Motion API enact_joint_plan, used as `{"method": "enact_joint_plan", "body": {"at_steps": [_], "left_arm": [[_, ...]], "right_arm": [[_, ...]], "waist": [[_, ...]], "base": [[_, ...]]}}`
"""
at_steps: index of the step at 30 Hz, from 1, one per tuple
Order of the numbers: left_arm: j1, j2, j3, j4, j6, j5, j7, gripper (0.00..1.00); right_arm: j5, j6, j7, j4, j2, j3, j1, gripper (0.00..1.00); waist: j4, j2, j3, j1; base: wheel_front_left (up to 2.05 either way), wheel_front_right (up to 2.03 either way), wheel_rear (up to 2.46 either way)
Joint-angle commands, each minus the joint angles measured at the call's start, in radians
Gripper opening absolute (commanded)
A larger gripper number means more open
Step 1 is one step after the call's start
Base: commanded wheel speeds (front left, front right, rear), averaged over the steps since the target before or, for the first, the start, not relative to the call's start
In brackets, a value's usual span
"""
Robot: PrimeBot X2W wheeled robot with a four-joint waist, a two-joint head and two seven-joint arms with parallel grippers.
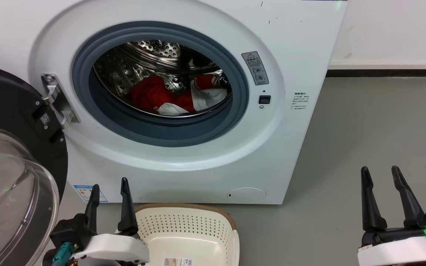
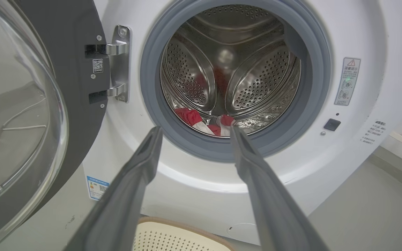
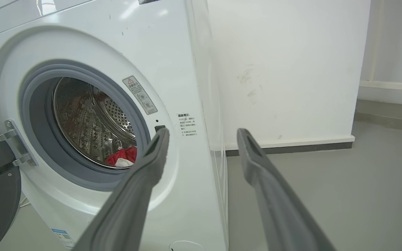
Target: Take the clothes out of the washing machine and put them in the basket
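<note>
Across the 12 o'clock half of the head view, the washing machine (image 1: 301,55) is seen front-on, its white panel set against a pale wall (image 1: 390,29). Its door (image 1: 9,103) is swung wide open at 9 o'clock (black frame, domed glass), hung on a metal hinge at the porthole's left edge. The grey floor (image 1: 375,129) is spread from 3 to 5 o'clock. The perforated steel drum (image 1: 154,50) is seen through the grey-rimmed opening.

The basket (image 1: 187,221) is set on the floor at 6 o'clock, just before the machine's base, with a barcode label showing on its bottom. The clothes (image 1: 154,94) are heaped inside the drum, low in the opening between 5 and 7 o'clock, red with white panels.

The left gripper (image 1: 110,183) is held at 7 o'clock, just beside the basket's left rim, its fingers spread apart; whether the rim is touched cannot be told. The right gripper (image 1: 379,169) is held at 4 o'clock over the floor, well apart from the machine, its fingers likewise spread. A warning sticker (image 1: 255,68) is fixed at 2 o'clock of the porthole.
</note>
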State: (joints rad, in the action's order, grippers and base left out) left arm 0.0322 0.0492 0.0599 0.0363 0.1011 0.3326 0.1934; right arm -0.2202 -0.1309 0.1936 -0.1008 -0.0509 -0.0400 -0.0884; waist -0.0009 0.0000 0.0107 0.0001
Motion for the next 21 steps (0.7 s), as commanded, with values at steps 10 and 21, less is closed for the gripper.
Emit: {"method": "enact_joint_plan", "body": {"at_steps": [10, 21], "left_arm": [[0.015, 0.001, 0.009, -0.005, 0.012, -0.106, 0.029, 1.00], [0.022, 0.001, 0.012, -0.002, 0.021, -0.179, 0.050, 1.00]], "right_arm": [[0.110, 0.000, 0.029, -0.032, 0.001, 0.008, -0.028, 1.00], [0.173, 0.000, 0.050, -0.045, 0.001, 0.003, -0.042, 1.00]], "waist": [[-0.001, 0.0000, 0.000, -0.0001], [-0.002, 0.0000, 0.003, -0.0001]], "base": [[0.00, 0.00, 0.00], [0.00, 0.00, 0.00]]}}
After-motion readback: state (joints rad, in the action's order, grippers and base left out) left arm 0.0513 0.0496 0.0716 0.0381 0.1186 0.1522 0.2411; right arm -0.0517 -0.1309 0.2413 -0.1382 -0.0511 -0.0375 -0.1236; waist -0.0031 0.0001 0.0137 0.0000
